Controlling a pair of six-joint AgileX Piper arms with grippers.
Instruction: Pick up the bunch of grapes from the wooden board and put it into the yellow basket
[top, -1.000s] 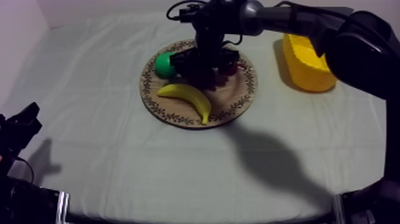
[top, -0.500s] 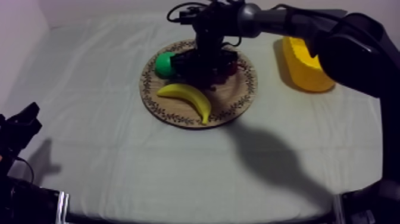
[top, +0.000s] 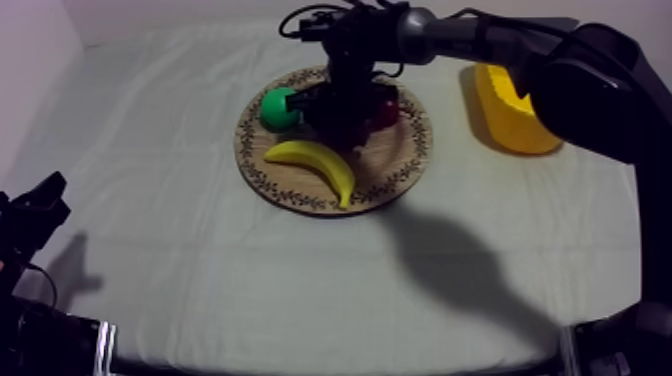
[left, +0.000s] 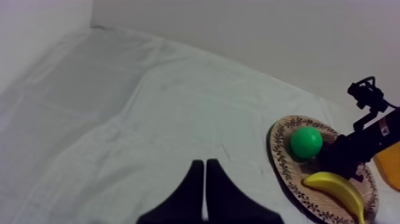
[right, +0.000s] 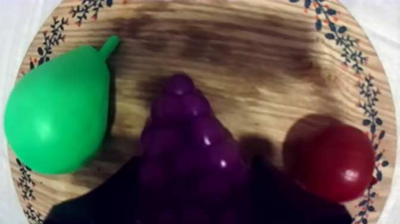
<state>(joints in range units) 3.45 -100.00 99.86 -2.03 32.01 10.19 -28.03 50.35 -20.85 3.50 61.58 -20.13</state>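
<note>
The purple bunch of grapes (right: 191, 140) lies on the round wooden board (right: 250, 53) between a green pear (right: 56, 119) and a small red fruit (right: 330, 161). My right gripper (right: 196, 162) is down over the bunch, one black finger against each side of it, closed round it. In the top view that gripper (top: 345, 108) covers the grapes at the middle of the board (top: 300, 195), with the pear (top: 278, 108) at its left and the red fruit (top: 387, 110) at its right. My left gripper (left: 204, 163) hangs shut over bare cloth, low at the table's left (top: 35, 212).
A banana (top: 318, 165) lies on the board's near half. The yellow basket (top: 515, 105) stands to the right of the board, under the right arm. The left wrist view looks across the cloth to the board (left: 277, 146), pear (left: 306, 142) and banana (left: 336, 186).
The right gripper has sunk lower onto the board and its fingers have drawn in round the grapes, uncovering more of the red fruit. The left arm has not moved.
</note>
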